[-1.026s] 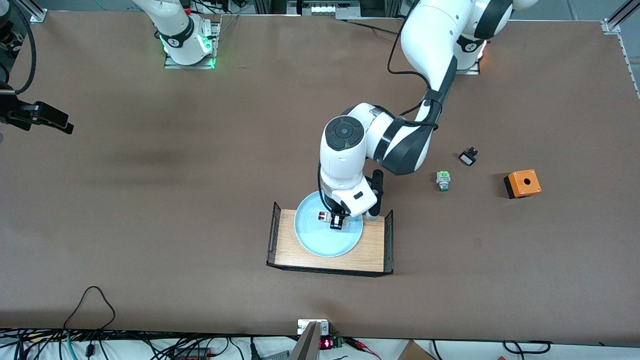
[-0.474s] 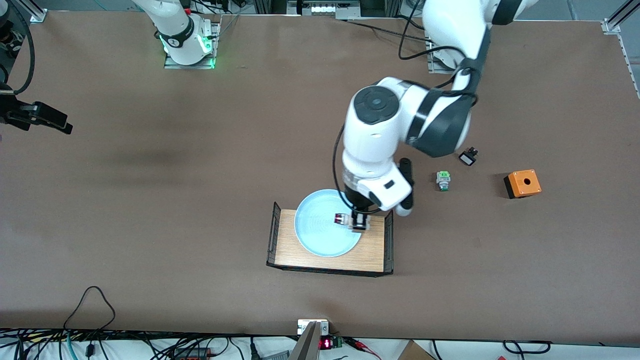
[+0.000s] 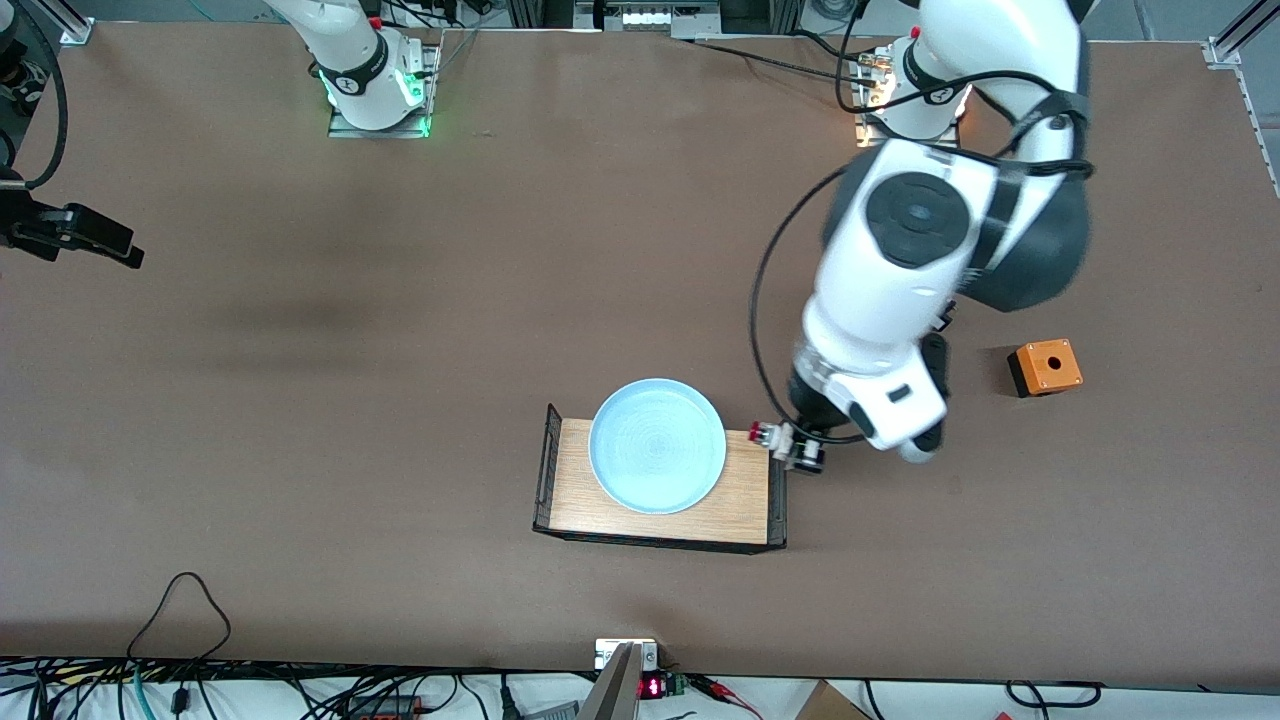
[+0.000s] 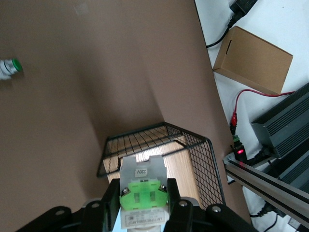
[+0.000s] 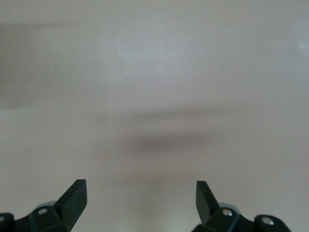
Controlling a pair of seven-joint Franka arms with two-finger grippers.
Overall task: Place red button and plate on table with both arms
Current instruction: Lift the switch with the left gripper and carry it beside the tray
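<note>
My left gripper is shut on the red button and holds it in the air over the rack's wire end toward the left arm's end of the table. In the left wrist view the fingers clamp the button's bright green block and white body. The pale blue plate lies empty on the light-wood rack, which stands on the brown table. My right gripper waits open over bare table with nothing between its fingers.
An orange box with a hole sits toward the left arm's end of the table. A green-capped switch lies on the table; the left arm hides it in the front view. The rack's black wire end is right below the button.
The left arm has lifted the red button off the plate and carried it toward the left arm's end, past the plate's rim to the rack's wire end. The right arm has not moved.
</note>
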